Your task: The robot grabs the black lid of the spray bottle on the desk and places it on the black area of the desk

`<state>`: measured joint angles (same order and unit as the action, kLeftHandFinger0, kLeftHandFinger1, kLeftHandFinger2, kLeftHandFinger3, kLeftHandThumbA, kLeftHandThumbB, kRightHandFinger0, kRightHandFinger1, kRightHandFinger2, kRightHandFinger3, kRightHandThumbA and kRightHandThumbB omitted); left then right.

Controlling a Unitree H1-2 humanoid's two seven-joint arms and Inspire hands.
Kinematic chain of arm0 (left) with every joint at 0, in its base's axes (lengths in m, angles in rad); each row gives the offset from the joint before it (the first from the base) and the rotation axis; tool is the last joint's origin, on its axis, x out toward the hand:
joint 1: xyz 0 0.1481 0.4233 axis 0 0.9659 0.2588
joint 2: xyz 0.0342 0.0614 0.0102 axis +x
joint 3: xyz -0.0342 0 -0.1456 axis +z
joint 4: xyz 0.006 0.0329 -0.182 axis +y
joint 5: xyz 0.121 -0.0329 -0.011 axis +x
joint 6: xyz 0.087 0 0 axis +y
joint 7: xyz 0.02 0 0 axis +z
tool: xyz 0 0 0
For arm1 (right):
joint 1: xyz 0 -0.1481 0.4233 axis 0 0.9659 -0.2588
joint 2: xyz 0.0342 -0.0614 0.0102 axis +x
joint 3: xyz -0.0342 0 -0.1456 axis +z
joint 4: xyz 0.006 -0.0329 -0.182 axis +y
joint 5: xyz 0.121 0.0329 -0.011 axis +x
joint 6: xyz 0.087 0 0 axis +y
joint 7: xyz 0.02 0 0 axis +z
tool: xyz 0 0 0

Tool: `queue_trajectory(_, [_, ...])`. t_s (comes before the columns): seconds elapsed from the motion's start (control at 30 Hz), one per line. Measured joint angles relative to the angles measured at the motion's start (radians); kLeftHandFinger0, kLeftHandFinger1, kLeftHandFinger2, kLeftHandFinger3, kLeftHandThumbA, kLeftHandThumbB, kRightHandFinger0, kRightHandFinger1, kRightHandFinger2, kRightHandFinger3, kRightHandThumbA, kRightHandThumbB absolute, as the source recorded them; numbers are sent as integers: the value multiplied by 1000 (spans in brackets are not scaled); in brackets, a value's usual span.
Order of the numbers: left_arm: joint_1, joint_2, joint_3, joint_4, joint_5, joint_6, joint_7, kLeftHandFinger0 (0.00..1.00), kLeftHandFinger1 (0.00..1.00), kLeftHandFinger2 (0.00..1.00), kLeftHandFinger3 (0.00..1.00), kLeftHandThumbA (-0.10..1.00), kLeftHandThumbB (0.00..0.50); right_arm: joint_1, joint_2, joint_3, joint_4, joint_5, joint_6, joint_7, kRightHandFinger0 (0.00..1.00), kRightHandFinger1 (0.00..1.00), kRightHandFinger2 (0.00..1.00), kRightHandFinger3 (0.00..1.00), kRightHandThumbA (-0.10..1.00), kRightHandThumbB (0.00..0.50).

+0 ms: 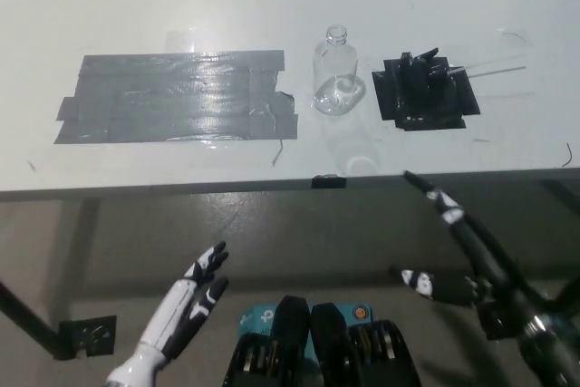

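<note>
Black lid point(424, 85) lies on black area point(458, 101), upper right (bottle point(336, 70) uncapped beside). Right hand point(453, 256) and left hand point(192, 301), low in frame: fingers spread, empty.

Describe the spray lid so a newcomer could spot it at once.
On the white desk, look right of the clear bottle to a small black patch. The black lid lies on it, the only raised, glossy shape there.

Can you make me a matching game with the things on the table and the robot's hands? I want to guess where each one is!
Things:
1. clear plastic spray bottle
2. black spray lid
3. white left hand
4. black right hand

Places:
A. below the table edge, lower right
B. on the small black patch
C. below the table edge, lower left
D. standing open-topped between the two patches

Pairs: 1-D, 2-B, 3-C, 4-A
</note>
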<state>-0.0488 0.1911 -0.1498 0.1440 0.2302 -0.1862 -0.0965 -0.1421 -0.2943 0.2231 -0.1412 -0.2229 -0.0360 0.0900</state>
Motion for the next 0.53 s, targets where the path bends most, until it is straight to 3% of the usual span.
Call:
queue_trajectory(0.17, [23, -13, 10, -2, -16, -1, 0, 1000, 1000, 1000, 1000, 1000, 82, 46, 57, -70, -13, 23, -1, -3, 1000, 1000, 1000, 1000, 730, 350])
queue_trajectory(0.37, [22, -15, 35, -3, -27, -7, 1, 1000, 1000, 1000, 1000, 1000, 103, 19, 83, -71, 190, 10, -6, -3, 1000, 1000, 1000, 1000, 680, 345])
queue_trajectory(0.53, [22, -14, 46, -7, -30, -9, 1, 1000, 1000, 1000, 1000, 1000, 92, 7, 83, -71, 234, 14, -6, 3, 1000, 1000, 1000, 1000, 613, 310])
